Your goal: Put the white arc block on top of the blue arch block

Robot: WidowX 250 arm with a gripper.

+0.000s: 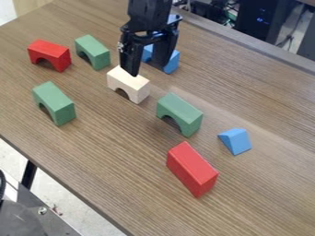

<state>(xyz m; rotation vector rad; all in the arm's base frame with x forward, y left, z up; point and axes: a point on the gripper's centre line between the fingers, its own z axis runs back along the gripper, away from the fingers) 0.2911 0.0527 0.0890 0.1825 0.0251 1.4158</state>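
Hanging toward the tabletop's [111, 161] far edge, the gripper [147, 68] has spread fingers, presumably to straddle the white arch block [128, 84].

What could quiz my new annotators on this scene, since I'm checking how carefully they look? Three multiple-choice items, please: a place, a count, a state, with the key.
1. Where does the blue arch block show?
A) At the lower left corner
B) In front of the red blocks
C) Partly behind the gripper

2. How many green arch blocks are there?
A) Three
B) Five
C) One

3. How is the white arc block placed?
A) Stacked on the blue arch block
B) On the table, opening down
C) Upside down on a red block

Key:
1: C, the gripper covers part of it.
2: A, two stand toward the left, one right of the white arc block.
3: B, its cutout shows at its lower edge.
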